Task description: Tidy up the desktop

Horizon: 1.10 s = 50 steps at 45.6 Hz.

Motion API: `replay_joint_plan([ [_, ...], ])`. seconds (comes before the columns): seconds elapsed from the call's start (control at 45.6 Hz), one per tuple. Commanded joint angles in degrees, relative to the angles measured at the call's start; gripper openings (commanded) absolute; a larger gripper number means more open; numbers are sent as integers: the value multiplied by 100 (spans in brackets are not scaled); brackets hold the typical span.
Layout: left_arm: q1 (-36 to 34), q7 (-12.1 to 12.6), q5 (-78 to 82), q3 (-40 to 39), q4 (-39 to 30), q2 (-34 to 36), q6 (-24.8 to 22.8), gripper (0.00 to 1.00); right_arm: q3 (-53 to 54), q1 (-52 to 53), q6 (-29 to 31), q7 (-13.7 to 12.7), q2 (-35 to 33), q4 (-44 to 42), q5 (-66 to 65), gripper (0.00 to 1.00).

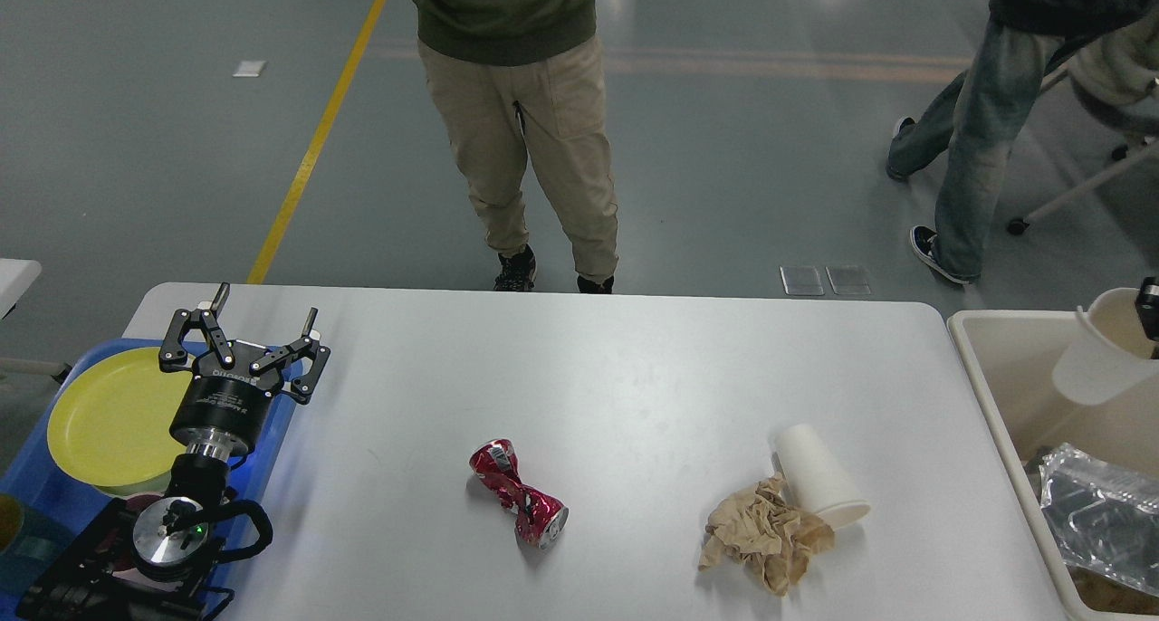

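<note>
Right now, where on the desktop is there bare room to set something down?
The desktop is bare along its far half, from the left gripper across to the beige bin, and between that gripper and the crushed red can. It is crowded near right: the tipped paper cup touches the crumpled brown paper.

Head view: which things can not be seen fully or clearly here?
- Right gripper: almost wholly cut off by the right edge; its fingers cannot be judged.
- Beige bin: cut off by the right and bottom edges.
- Blue tray: partly hidden by the left arm.
- Dark teal cup: cut off by the left edge.
</note>
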Motion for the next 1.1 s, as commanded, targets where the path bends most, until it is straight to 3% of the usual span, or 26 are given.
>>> replay_joint_plan([
  [0.0, 4, 0, 0, -1, 0, 0, -1, 96, 833, -1519, -335, 1, -326, -973, -2, 0],
  [0.219, 4, 0, 0, -1, 0, 0, -1, 96, 2740, -4543, -1091, 10, -125, -2862, 33, 0],
  [0.482, 4, 0, 0, -1, 0, 0, -1, 96, 3594, -6785, -1600, 62, 1272, -4893, 165, 0],
  [0.702, -5, 0, 0, -1, 0, 0, -1, 96, 3708, -7437, -2814, -17, 1853, -5334, 455, 0],
  [1.075, -5, 0, 0, -1, 0, 0, 7, 96, 3691, -7929, -2928, -43, 2354, -5993, 596, 0],
])
